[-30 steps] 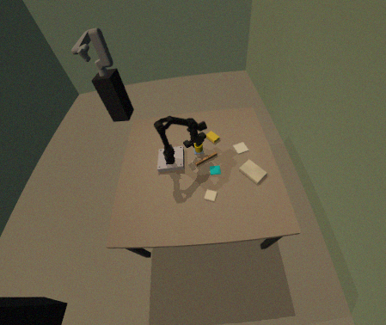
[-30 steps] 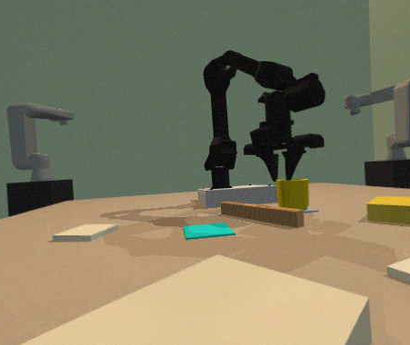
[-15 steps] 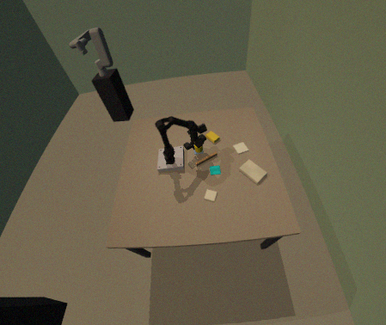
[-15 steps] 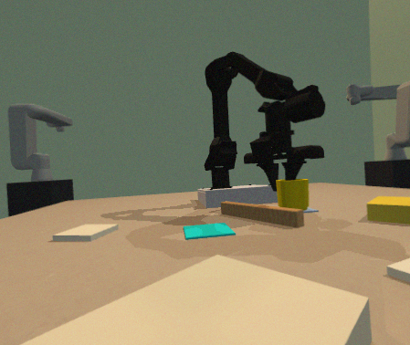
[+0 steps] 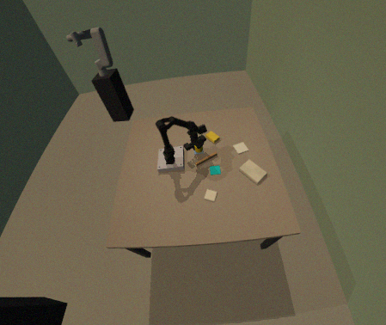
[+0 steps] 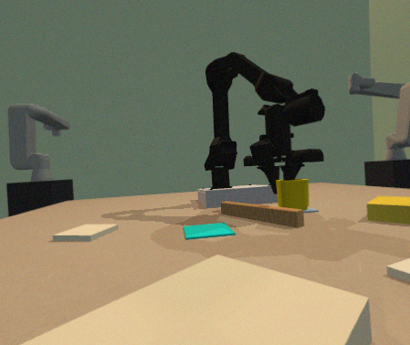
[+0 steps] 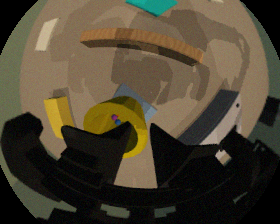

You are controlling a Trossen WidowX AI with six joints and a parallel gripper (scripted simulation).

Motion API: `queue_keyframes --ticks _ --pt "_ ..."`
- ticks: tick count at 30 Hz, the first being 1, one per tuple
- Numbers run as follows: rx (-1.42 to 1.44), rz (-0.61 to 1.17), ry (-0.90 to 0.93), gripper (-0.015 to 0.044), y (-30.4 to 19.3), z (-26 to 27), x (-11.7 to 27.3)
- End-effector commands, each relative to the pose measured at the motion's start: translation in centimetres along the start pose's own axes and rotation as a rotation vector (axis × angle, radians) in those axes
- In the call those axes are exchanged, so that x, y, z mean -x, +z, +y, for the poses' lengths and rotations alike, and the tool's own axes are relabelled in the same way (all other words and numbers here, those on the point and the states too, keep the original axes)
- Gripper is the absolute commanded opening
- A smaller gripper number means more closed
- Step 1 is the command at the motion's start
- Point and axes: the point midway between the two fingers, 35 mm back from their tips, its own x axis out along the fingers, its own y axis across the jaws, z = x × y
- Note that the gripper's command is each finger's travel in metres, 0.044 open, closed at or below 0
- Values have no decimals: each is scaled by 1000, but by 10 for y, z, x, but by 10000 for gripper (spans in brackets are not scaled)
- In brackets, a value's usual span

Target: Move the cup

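The yellow cup [image 6: 292,193] carries no readable writing.

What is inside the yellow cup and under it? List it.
Inside the yellow cup, the wrist view shows small coloured marbles; their number is unclear. Under it lies a pale blue pad, only partly visible; the covered part cannot be seen.
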Motion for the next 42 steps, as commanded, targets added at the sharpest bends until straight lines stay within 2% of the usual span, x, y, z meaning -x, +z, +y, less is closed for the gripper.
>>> queue_keyframes --ticks 1,16,33,42 --pt "0 0 1 107 0 0 0" --pt "0 0 1 0 0 0 0" --pt "-3 4 -1 0 1 -3 52" --pt "-5 1 -10 0 2 -6 51"
